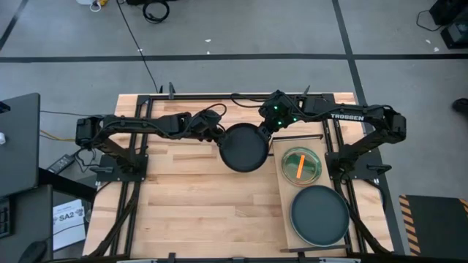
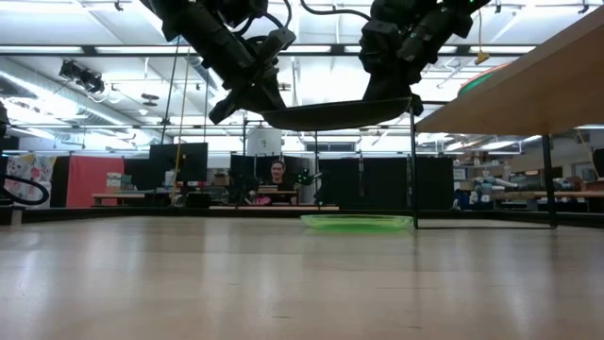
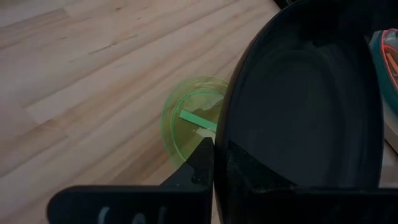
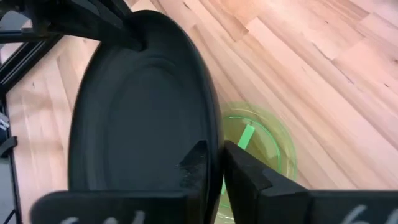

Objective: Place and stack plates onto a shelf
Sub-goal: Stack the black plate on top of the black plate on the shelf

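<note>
1. Held aloft above the tabletop [image 1: 183,197]: a matte black plate [image 1: 244,147], roughly level in the low view, well clear of the wood
2. Clamped on that plate's rim at 9 o'clock in the high view: the left gripper [image 1: 218,139], fingers [image 3: 200,163] pinching the edge
3. Clamped on the same rim near 1 o'clock: the right gripper [image 1: 268,130], fingers [image 4: 241,171] closed over the edge
4. Lying flat on the tabletop directly beneath the raised plate: a lime green plate [image 2: 357,223], seen past the black rim in both wrist views
5. At 3 o'clock of the raised plate: the shelf [image 1: 287,219], a light board raised above the table
6. On the shelf's far end: a stack of smaller plates [image 1: 301,165], green-tinted with an orange streak showing through; count not clear
7. On the shelf's near end, just beside that stack: a second matte black plate [image 1: 320,215], lying flat
</note>
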